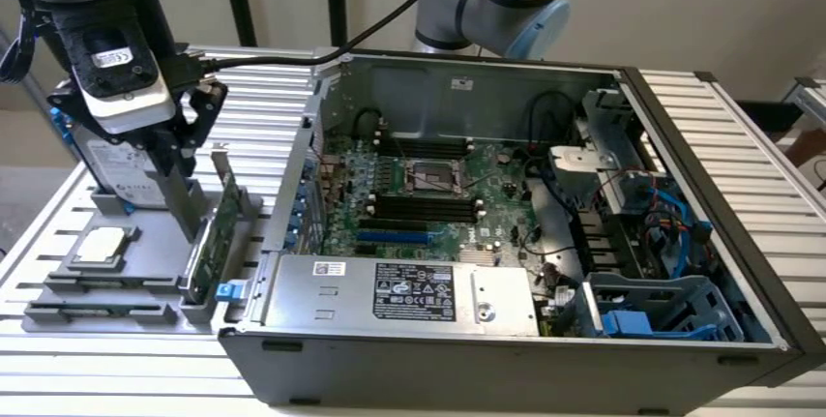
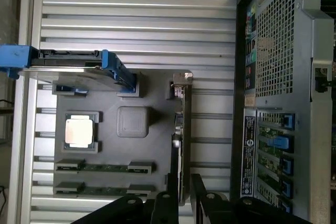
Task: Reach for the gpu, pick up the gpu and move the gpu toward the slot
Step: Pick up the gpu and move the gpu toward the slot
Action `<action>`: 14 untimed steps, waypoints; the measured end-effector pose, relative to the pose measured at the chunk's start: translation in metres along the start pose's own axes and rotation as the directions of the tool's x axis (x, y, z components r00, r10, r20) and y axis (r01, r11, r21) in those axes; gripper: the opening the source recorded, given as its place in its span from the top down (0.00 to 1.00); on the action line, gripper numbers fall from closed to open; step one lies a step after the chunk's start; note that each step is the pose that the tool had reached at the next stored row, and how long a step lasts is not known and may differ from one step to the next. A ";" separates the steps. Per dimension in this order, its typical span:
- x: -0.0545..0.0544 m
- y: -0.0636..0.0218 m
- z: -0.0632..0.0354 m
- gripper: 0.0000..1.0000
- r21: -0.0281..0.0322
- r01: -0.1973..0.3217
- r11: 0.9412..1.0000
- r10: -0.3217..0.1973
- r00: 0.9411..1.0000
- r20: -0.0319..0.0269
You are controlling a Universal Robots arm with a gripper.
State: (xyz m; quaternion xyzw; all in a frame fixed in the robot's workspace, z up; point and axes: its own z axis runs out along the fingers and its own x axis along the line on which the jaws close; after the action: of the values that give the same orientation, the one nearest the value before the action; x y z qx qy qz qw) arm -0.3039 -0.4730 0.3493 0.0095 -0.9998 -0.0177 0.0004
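The gpu [image 1: 211,233] stands on edge in a grey holder tray [image 1: 145,293] at the exterior view's left, a thin green card with its silver bracket [image 1: 222,163] pointing up. My gripper [image 1: 181,206] hangs just above it, nearly closed. In the wrist view the gpu [image 2: 184,129] runs edge-on toward the camera, and my gripper [image 2: 181,201] has one dark finger [image 2: 164,203] on each side of the card's near end. Whether they touch the card I cannot tell. The blue slots [image 1: 394,238] lie on the motherboard inside the open computer case [image 1: 684,127].
On the tray, a silver hard drive in a blue frame [image 2: 73,67] stands behind my gripper. A small square silver chip [image 2: 80,131] and two memory sticks [image 2: 105,167] lie beside the gpu. The case's perforated side wall [image 2: 278,51] rises close to the gpu.
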 end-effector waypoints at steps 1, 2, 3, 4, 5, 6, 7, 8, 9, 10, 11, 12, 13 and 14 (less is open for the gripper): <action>0.000 0.0000 0.0000 0.70 0.000 0.000 1.000 0.000 1.000 0.000; 0.000 0.0000 0.0000 0.64 0.000 0.000 1.000 0.000 1.000 0.000; 0.000 0.0000 0.0000 0.58 0.000 0.000 1.000 0.000 1.000 0.000; 0.000 0.0000 0.0002 0.58 0.000 0.000 1.000 0.000 1.000 0.000; 0.000 0.0000 0.0007 0.53 0.000 -0.001 1.000 0.001 1.000 0.000; 0.000 0.0000 0.0015 0.53 0.000 -0.002 1.000 0.002 1.000 0.000; 0.000 -0.0001 0.0029 0.46 0.000 -0.004 1.000 0.004 1.000 0.000; 0.000 -0.0002 0.0049 0.46 0.000 -0.007 1.000 0.007 1.000 0.002; 0.001 -0.0002 0.0067 0.46 0.000 -0.009 1.000 0.009 1.000 0.003; 0.001 -0.0003 0.0085 0.46 0.000 -0.012 1.000 0.012 1.000 0.004; 0.002 -0.0003 0.0103 0.46 0.000 -0.014 1.000 0.014 1.000 0.004; 0.002 -0.0004 0.0121 0.46 0.000 -0.017 1.000 0.017 1.000 0.005; 0.002 -0.0005 0.0140 0.46 0.000 -0.019 1.000 0.019 1.000 0.006; 0.003 -0.0005 0.0158 0.46 0.000 -0.021 1.000 0.021 1.000 0.006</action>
State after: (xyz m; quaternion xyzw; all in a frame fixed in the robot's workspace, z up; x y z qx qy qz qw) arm -0.3065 -0.4730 0.3335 -0.0009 -0.9998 -0.0176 -0.0025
